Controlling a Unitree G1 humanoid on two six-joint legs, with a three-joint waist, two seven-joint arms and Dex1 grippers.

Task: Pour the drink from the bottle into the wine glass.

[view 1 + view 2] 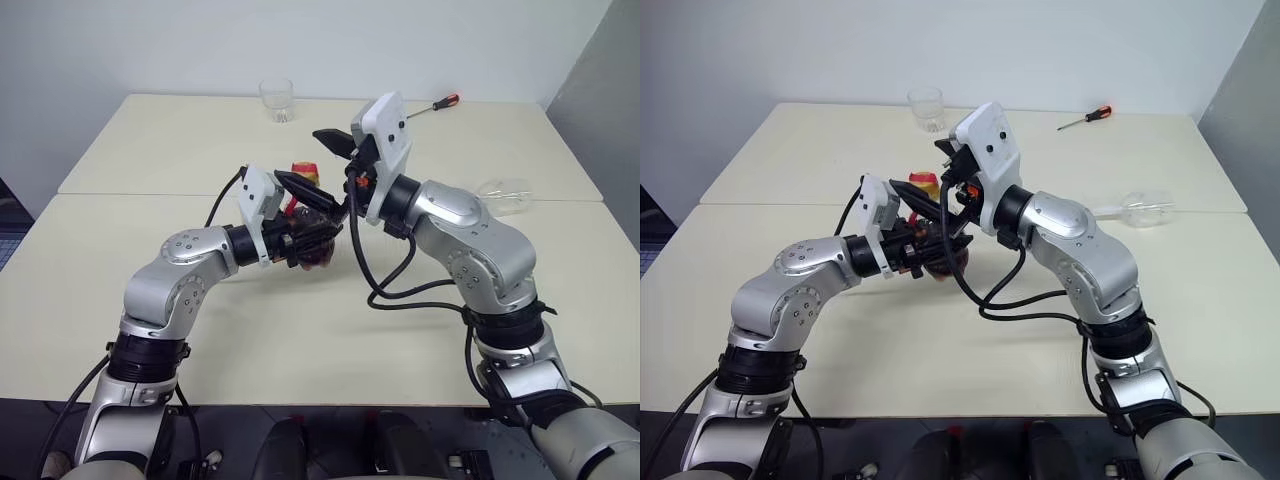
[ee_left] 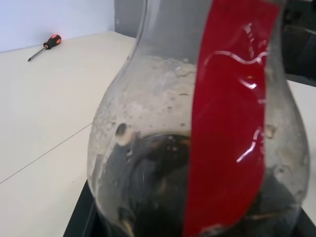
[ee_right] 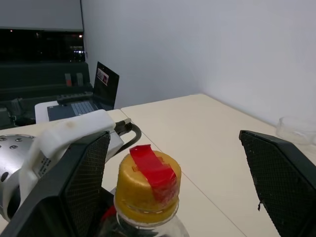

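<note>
Bottle [image 1: 308,215] sits centre frame, upright, long axis vertical, clamped low by L gripper [image 1: 318,235]. R gripper [image 3: 177,187] hangs just above w/ 2 fingers spread wide either side of the cap [image 3: 149,185], which is still on

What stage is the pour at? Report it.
Done: left tool is shut on the bottle and holds it off the table, drink still inside. In hand: open right tool straddles the cap, which is still on. Left: uncap, then pour; the wine glass lies on its side.
</note>
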